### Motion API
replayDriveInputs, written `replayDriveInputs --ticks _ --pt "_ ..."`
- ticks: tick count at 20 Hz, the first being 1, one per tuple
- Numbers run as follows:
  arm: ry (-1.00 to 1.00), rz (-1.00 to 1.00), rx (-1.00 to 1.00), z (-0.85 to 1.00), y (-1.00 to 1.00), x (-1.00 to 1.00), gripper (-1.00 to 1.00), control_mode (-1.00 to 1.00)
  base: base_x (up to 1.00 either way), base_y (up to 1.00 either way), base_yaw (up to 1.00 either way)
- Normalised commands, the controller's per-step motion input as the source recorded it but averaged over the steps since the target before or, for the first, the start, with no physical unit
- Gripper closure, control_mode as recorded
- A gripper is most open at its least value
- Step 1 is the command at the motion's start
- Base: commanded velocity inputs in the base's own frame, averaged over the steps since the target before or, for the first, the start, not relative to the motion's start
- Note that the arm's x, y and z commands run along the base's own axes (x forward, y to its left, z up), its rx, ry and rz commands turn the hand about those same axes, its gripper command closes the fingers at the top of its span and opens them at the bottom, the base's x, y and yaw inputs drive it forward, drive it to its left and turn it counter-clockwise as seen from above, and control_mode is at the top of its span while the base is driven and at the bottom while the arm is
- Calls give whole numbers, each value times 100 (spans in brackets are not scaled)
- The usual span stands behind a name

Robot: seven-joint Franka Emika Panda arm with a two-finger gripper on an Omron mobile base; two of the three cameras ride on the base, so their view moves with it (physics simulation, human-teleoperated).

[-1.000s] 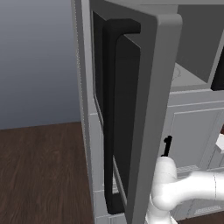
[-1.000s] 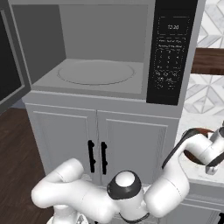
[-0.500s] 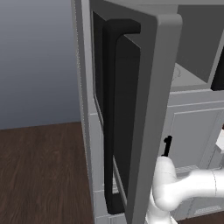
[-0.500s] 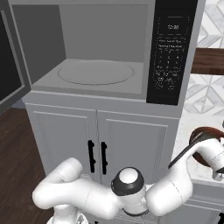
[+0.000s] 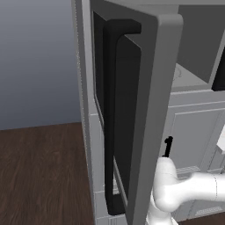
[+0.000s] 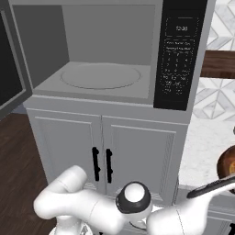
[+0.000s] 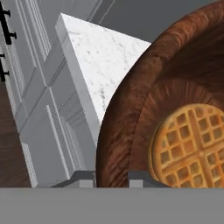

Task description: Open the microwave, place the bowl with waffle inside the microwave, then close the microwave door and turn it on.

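One readable label, "12:20", glows on the microwave (image 6: 181,28); the gripper (image 7: 111,177) pinches the bowl (image 7: 131,109) rim.

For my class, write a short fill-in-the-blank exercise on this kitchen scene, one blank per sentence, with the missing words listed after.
1. The grey microwave door with the dark glass window stands ____.
2. The round brown wooden bowl holds a golden ____.
3. The light grey cavity of the big grey microwave holds a round ____ and no food.
4. The long vertical bar handle on the door is ____ in colour.

Missing words: open; waffle; turntable; black
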Motion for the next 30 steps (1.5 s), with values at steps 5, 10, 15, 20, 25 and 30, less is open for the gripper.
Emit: replayDriveInputs --ticks 5,10,15,20,25,30 --pt "-4 -22 -3 0 51 -100 100 -100 0 0 0" --pt "0 -19 -20 0 97 -92 100 -100 0 0 0" --pt "1 -21 -29 0 100 -31 100 -100 0 0 0" --pt "12 -16 -41 -12 100 13 100 -100 0 0 0" --pt "6 -14 -39 -5 100 17 100 -100 0 0 0" --pt "0 -21 -29 26 100 0 100 -100 0 0 0"
